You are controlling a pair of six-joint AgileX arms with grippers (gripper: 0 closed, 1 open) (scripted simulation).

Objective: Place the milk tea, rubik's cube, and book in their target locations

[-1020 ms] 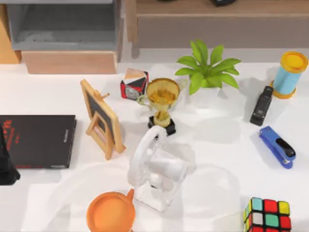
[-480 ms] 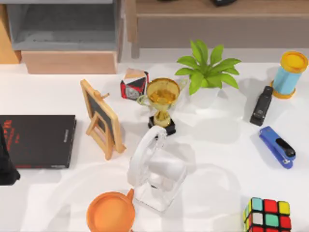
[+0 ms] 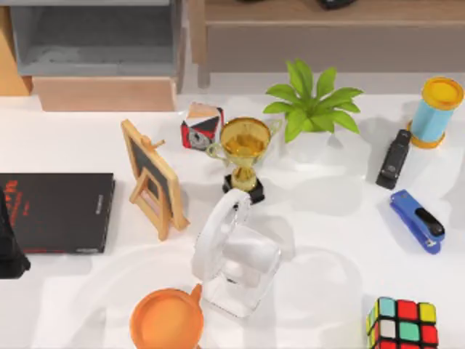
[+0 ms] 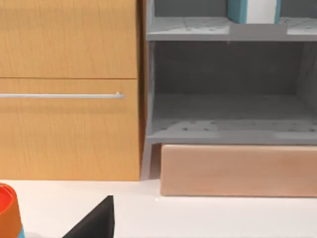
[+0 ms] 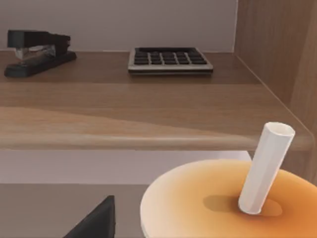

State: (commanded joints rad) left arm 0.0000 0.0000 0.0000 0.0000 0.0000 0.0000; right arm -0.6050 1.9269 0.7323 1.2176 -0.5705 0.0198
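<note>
Rubik's cube (image 3: 404, 324) hasn't budged in the last second, still parked at the table's near right corner. So that one's not done, I'd guess. The book (image 4: 253, 11) is flat on the table, and the milk tea (image 5: 223, 208) sits under the wooden shelf (image 5: 124, 114). Nothing in the grip of the left gripper (image 4: 96, 222) or the right gripper (image 5: 96, 220).

Open lane betw. trophy (image 3: 244, 154) & staplers (image 3: 416, 219); centre blocked by headphone stand (image 3: 231, 258).

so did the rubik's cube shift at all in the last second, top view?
No. The rubik's cube sits at the same spot near the table's front right corner, same gap below the blue stapler.
</note>
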